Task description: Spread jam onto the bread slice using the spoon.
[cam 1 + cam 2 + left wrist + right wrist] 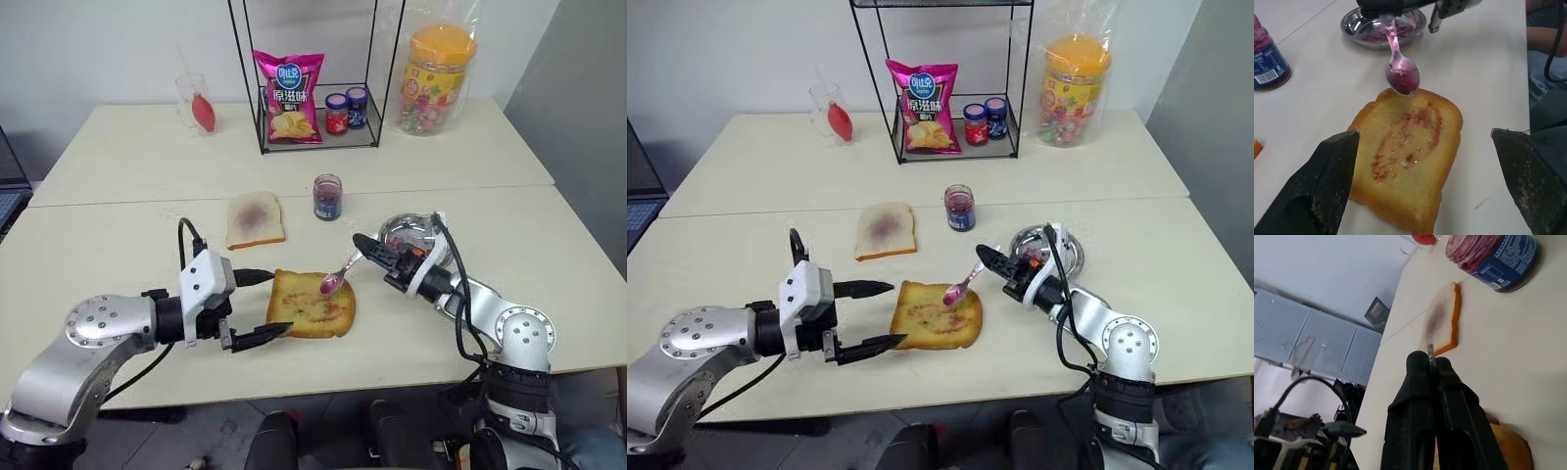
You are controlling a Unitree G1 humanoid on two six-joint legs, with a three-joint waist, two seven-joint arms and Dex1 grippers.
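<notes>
Jam point(1403, 81) loads the spoon point(339, 277) that my right gripper point(364, 247) pinches above the bread slice point(312, 304); left gripper point(257, 305) waits wide open beside the slice, steadying nothing.

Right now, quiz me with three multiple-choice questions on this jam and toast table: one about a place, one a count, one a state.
1. Where is the steel dish?
A. beside the right tool
B. inside the wire rack
C. on the pale slice

2. How many small jars stand in the wire rack?
A. none
B. two
C. four

3. What is the right tool doing?
A. open over the dish
B. shut on the spoon
C. shut on the open jam jar

Answers: 1 A, the dish lies by that arm; 2 B, two jars stand beside the crisp bag; 3 B, the spoon's bowl hangs over the bread slice.
</notes>
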